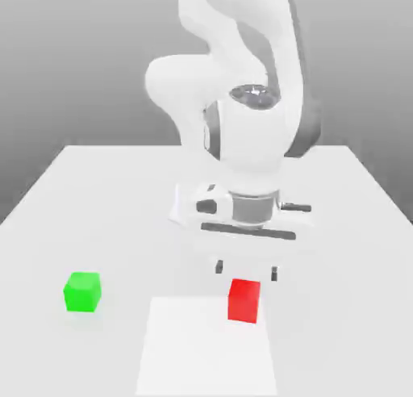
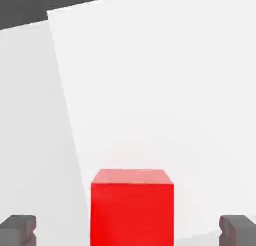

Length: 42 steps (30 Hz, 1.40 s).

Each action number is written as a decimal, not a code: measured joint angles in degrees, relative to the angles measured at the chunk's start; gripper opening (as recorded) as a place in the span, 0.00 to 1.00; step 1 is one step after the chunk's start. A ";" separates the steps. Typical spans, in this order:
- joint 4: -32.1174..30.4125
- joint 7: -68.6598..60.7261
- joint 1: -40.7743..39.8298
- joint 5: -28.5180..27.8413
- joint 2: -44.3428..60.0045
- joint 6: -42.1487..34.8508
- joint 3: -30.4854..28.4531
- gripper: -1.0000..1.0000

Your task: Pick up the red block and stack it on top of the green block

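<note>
The red block [image 1: 244, 300] is the landmark: the gripper's fingers [image 1: 247, 270] hang above it, wide apart, holding nothing; the green block [image 1: 82, 292] sits well apart from it, toward the exterior view's left.

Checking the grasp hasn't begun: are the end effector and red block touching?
Apart. The hand view shows white surface between the red block and each fingertip of the open end effector.
</note>
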 joint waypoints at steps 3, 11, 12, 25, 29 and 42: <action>0.81 2.60 3.29 -3.47 6.37 5.39 -4.08 0.50; 0.97 3.08 4.05 -4.07 7.58 6.48 -4.95 0.00; 0.76 2.48 3.53 -3.26 6.18 5.29 -4.22 0.00; 0.73 -1.16 -6.40 1.42 -9.56 -10.31 -11.33 0.00; 2.15 -0.03 -13.55 -0.50 -10.56 -12.67 -17.35 0.00; 4.60 -6.11 -22.61 7.74 1.62 -3.31 -23.16 1.00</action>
